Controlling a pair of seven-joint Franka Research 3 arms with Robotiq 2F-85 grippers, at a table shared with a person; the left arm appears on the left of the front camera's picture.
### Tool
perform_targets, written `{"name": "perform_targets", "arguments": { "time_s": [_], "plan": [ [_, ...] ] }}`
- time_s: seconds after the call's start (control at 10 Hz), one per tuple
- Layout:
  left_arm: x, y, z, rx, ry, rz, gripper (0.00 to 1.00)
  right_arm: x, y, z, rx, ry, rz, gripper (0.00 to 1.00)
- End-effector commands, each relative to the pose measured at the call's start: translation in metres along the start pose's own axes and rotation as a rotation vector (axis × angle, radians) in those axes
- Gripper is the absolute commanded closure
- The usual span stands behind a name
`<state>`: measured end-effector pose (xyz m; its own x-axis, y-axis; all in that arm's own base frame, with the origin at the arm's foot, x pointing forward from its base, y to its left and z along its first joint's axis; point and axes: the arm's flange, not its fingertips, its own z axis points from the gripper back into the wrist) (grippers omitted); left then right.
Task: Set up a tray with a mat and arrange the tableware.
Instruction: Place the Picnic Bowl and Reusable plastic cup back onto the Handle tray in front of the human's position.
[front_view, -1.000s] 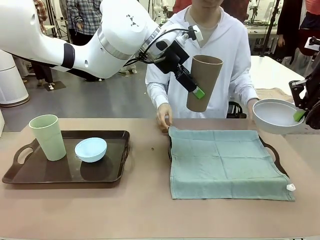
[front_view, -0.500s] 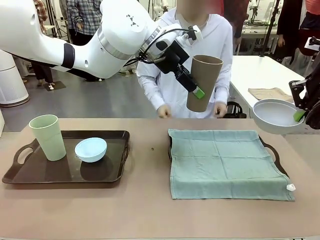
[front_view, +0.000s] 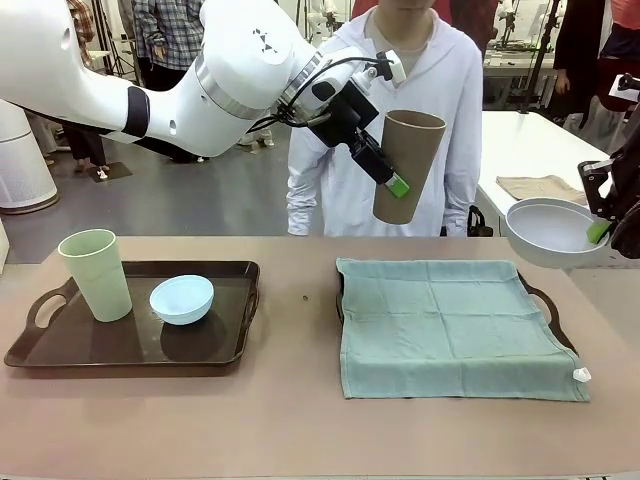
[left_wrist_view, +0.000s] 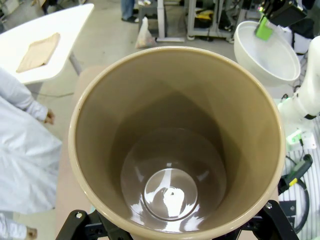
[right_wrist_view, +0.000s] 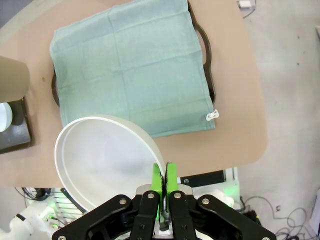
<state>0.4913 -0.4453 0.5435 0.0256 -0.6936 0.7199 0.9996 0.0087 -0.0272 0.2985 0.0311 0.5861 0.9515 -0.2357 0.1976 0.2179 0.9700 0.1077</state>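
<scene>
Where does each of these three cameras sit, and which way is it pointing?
Front view: fixed on the robot's side, facing the person across the table; left gripper holds the brown cup, right gripper the white bowl.
Left wrist view: on the left wrist, looking straight into the brown cup; finger bases at the bottom.
Right wrist view: on the right wrist, looking down past its shut fingers onto the green mat.
Both wrist views share the brown cup and white bowl.

Left tool (front_view: 398, 184) raised, clamped wide, right tool (front_view: 600, 231) raised, pinched shut
</scene>
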Motion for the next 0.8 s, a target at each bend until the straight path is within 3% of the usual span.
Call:
{"name": "perform_targets", "arguments": {
  "time_s": [0.0, 0.1, 0.3, 0.5, 0.7],
  "plan": [
    [0.003, 0.0, 0.002, -0.01, 0.004, -0.012, 0.96, -0.002, 0.0, -0.001, 0.004, 0.005, 0.002, 0.99],
    [0.0, 0.0, 0.0, 0.0, 0.0, 0.0, 0.17, 0.0, 0.0, 0.0, 0.0, 0.0, 0.0, 0.96],
    [-0.036, 0.012, -0.023, -0.011, -0.093, -0.009, 0.17, 0.028, -0.006, -0.037, 0.055, 0.052, -0.03, 0.96],
    [-0.057, 0.018, -0.045, -0.038, -0.11, -0.065, 0.17, 0.045, 0.003, -0.074, 0.046, 0.053, -0.024, 0.96],
    [-0.076, 0.023, -0.07, -0.084, -0.093, -0.041, 0.17, 0.056, 0.011, -0.114, 0.036, 0.05, -0.028, 0.96]
  ]
}}
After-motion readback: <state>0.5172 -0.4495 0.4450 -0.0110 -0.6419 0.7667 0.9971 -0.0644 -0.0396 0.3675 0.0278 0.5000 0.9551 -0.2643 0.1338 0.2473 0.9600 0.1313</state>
